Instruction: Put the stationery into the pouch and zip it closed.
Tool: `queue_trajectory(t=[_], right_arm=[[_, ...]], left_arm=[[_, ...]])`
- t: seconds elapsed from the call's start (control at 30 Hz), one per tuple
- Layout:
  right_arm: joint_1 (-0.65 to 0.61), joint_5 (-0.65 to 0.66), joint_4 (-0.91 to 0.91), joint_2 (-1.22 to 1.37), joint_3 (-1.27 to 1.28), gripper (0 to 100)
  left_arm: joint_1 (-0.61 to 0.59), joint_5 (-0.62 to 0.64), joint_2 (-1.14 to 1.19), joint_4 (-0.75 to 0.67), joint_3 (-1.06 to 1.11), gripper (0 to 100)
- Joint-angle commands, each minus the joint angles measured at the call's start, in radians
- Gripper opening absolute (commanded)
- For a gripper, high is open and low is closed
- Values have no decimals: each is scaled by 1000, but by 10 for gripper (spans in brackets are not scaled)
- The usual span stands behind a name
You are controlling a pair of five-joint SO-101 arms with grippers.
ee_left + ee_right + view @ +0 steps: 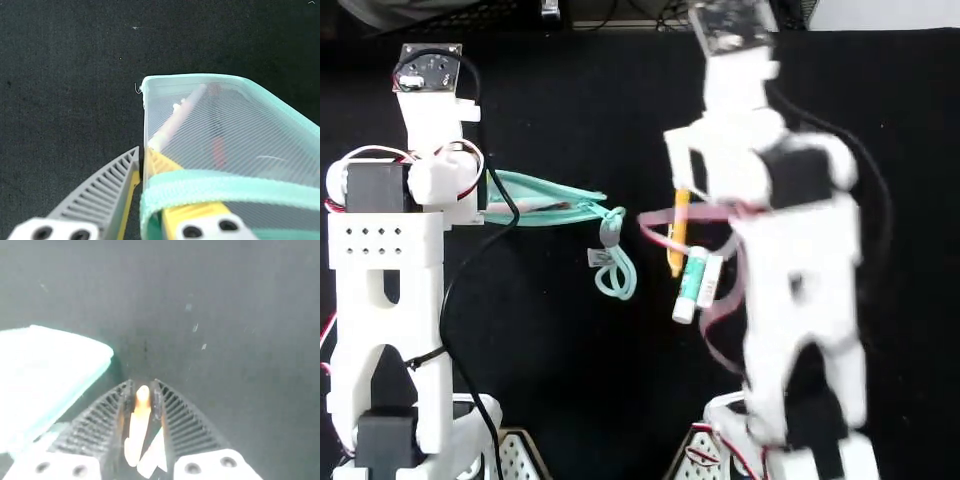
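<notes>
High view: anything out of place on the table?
Nothing damaged or spilled. The glue stick lies outside the pouch, askew beside the orange pen held in the right gripper. The pouch's teal strap trails in loops on the table between pouch and pen, where it might snag an insertion.

This looks like a robotics lab bench. A table (570, 90) draped in black cloth carries two white plastic arms (390, 300) with bare wires (466, 270), and cables (620, 14) trail behind the far edge.
</notes>
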Motion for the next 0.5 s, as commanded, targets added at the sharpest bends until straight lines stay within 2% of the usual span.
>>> queue_trajectory(t=[0.0,0.13,0.37,0.47], right_arm=[[-78,5,-3,-206,8,11],[-233,12,-117,-387,85,12],[-399,15,-539,-627,390,12],[-462,77,-683,-693,539,12]], left_arm=[[5,-2,0,0,4,29],[5,0,0,0,4,29],[5,0,0,0,4,29],[5,0,0,0,4,29]])
